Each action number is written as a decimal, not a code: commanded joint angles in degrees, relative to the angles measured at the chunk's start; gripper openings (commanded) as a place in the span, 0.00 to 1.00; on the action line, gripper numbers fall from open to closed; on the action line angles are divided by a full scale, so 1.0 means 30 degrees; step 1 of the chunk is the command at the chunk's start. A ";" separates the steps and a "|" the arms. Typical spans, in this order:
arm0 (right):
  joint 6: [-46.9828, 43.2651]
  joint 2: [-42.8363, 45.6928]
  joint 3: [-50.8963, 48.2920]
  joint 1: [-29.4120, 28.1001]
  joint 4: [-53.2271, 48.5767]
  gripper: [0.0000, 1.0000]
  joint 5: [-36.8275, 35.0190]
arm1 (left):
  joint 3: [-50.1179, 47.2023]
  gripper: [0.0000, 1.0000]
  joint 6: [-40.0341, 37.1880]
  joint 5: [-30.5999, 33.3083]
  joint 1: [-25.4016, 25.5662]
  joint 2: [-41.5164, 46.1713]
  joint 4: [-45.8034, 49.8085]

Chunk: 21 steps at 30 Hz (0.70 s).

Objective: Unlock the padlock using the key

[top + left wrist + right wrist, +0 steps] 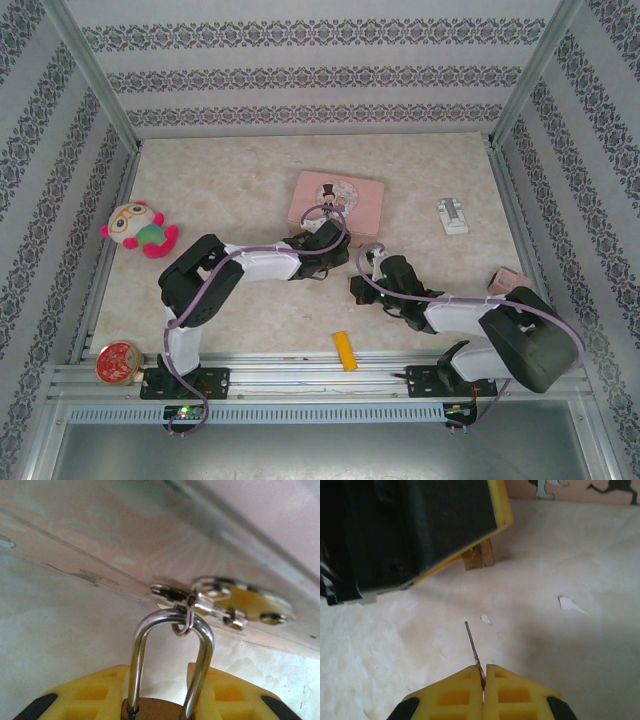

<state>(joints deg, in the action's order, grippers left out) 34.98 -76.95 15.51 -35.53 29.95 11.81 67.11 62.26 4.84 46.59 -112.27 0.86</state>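
Beige marbled table (250,160), patterned walls (300,80). One padlock (152,710) clamped inside left gripper (157,690); one key (471,644) pinched in closed right gripper (483,672).

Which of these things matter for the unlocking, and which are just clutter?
Job: padlock in left fingers; key in right fingers.
Lying about: pink tin, plush toy, yellow bar, red round tin, white block.

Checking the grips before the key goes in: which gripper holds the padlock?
The left gripper: its yellow fingers clamp the brass padlock by its body. The right gripper, shut, pinches just a thin key.
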 commanded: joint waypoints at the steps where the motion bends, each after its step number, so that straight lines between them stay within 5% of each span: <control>1: 0.0086 -0.0291 0.0541 -0.0175 0.1342 0.00 -0.0451 | 0.0161 0.00 0.1203 -0.1201 -0.0309 0.0479 -0.0835; 21: 0.2654 -0.3349 0.2213 0.0415 0.1306 0.00 0.0369 | -0.0700 0.00 0.2063 -0.1636 -0.0471 0.0500 -0.2643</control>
<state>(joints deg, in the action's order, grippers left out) 41.10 -85.89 20.97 -34.89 32.51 11.60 65.78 65.04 1.50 45.63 -112.25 -2.83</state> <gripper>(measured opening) 0.051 0.296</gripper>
